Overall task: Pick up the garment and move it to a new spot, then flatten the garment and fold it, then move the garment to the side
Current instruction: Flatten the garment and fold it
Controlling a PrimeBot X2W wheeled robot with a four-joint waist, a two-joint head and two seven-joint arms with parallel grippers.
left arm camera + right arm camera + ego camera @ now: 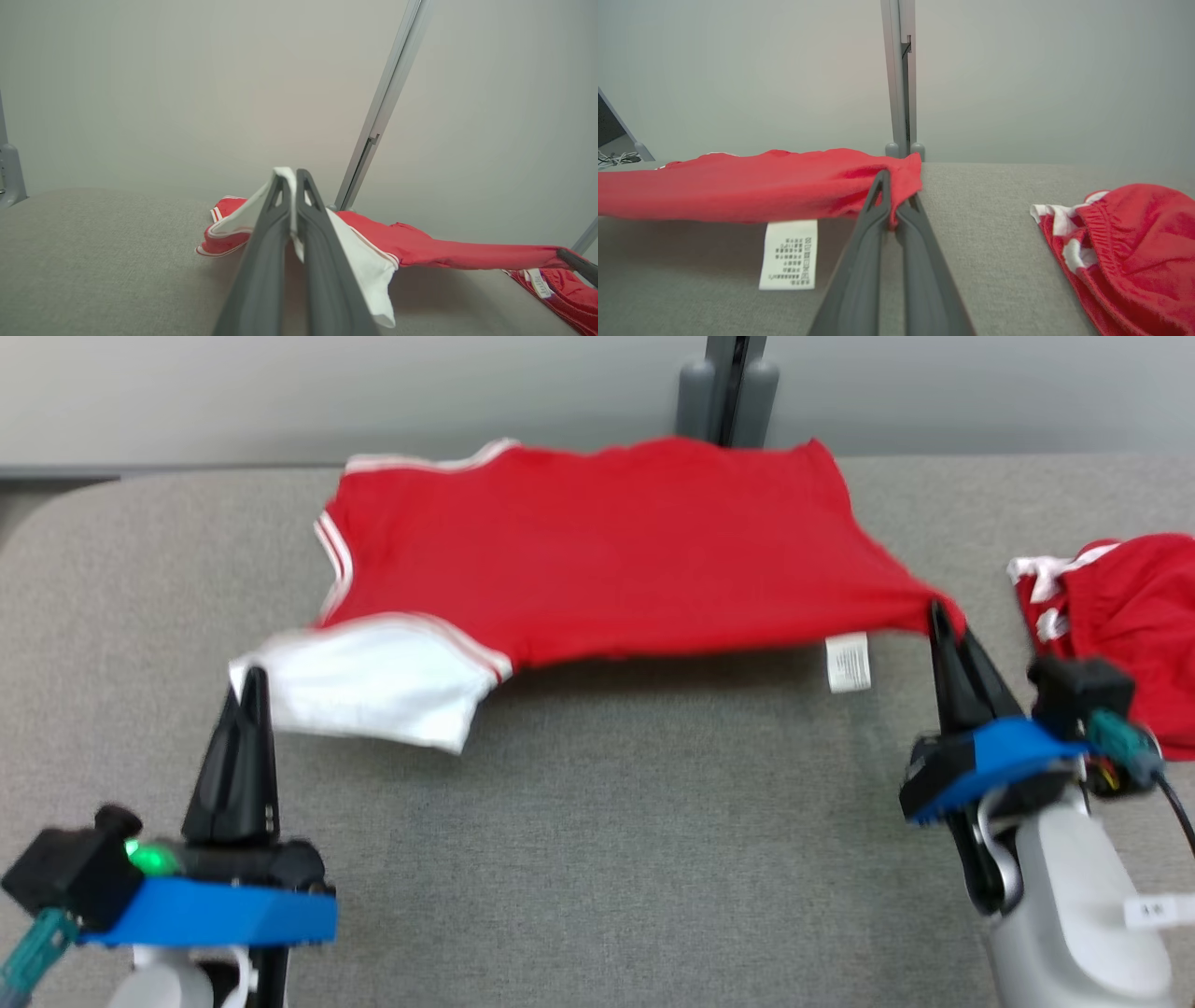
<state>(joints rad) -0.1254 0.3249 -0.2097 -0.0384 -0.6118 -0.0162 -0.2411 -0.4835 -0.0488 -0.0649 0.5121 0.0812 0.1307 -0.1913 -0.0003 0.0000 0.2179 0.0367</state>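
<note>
Head cam high, looking fwd/down over grey table point(597, 859). Wrist cams low, v. close, aimed across tabletop toward back wall point(140, 93). Shared in all three: red garment point(607, 551).

We judge this place to be a robotics test lab, not a home or a shop.

Grounds:
- The work surface is a broad table covered in grey woven fabric point(597, 859), with a rounded corner at the far left.
- Behind it stands a plain pale grey wall point(373, 392).
- A grey extruded-metal upright post point(728, 373) rises at the table's far edge, with two rounded grey caps point(695, 401) flanking its base.
- At the left edge of the right wrist view we note a tangle of thin loose cables point(616, 158) beside a dark slanted panel point(607, 123). We cannot tell what the panel is.
- On the table are a red knit garment with a white sleeve point(597, 551) and a crumpled red and white cloth bundle point(1130, 607), which fits a handling-trial station.
</note>
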